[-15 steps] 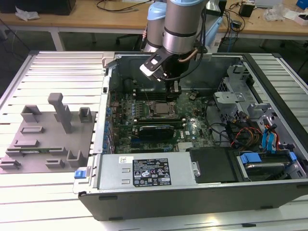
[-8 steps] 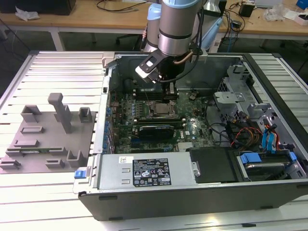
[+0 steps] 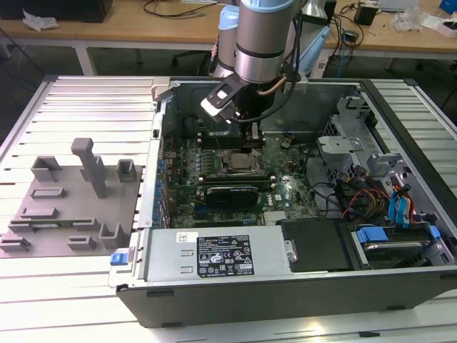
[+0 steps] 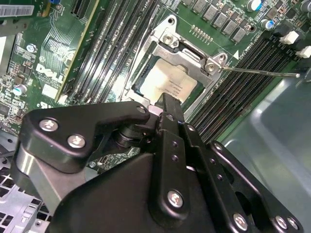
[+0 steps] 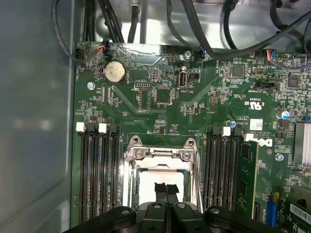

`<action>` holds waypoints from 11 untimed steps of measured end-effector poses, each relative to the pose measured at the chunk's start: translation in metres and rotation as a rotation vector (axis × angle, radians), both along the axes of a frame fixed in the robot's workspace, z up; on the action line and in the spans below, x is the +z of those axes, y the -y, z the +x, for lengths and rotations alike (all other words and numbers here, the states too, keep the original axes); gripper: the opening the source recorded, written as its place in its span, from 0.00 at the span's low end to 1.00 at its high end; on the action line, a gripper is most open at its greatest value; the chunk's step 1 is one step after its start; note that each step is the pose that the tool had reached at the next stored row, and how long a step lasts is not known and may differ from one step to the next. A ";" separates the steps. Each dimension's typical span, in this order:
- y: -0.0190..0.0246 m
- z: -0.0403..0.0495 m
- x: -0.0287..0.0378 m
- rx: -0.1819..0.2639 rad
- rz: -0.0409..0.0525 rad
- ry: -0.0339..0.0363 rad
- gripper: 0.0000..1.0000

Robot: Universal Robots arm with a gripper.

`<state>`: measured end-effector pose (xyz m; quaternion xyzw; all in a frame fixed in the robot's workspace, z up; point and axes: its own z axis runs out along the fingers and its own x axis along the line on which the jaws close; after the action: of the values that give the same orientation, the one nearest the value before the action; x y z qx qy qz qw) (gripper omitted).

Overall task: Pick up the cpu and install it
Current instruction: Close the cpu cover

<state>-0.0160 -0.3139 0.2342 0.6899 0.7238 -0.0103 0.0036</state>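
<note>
Cpu (image 4: 171, 83) is a flat square chip with a matte silvery top, lying flat inside the shiny steel socket frame (image 4: 188, 54) on the green motherboard (image 5: 194, 111), long black memory slots (image 5: 97, 170) on both sides. Black bolted gripper (image 4: 166, 100) points down over it, slim fingers pressed together, nothing pinched (tips right at the chip's edge, contact unclear). In the exterior view the arm (image 3: 264, 36) drops in from 12 o'clock, wrist vertical over the open dark case (image 3: 285, 296); grey blocky fixture plate (image 3: 71, 207) at 9 o'clock of the case
</note>
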 end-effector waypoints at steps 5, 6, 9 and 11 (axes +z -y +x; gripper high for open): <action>0.0000 0.0000 0.0000 0.130 0.0001 0.0000 0.11; 0.0000 0.0000 0.0000 0.158 0.0000 0.0000 0.11; 0.0000 0.0000 0.0000 0.239 0.0001 0.0000 0.11; 0.0000 0.0000 0.0000 0.285 0.0000 0.0000 0.11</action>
<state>-0.0160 -0.3139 0.2342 0.5800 0.8145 -0.0097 0.0051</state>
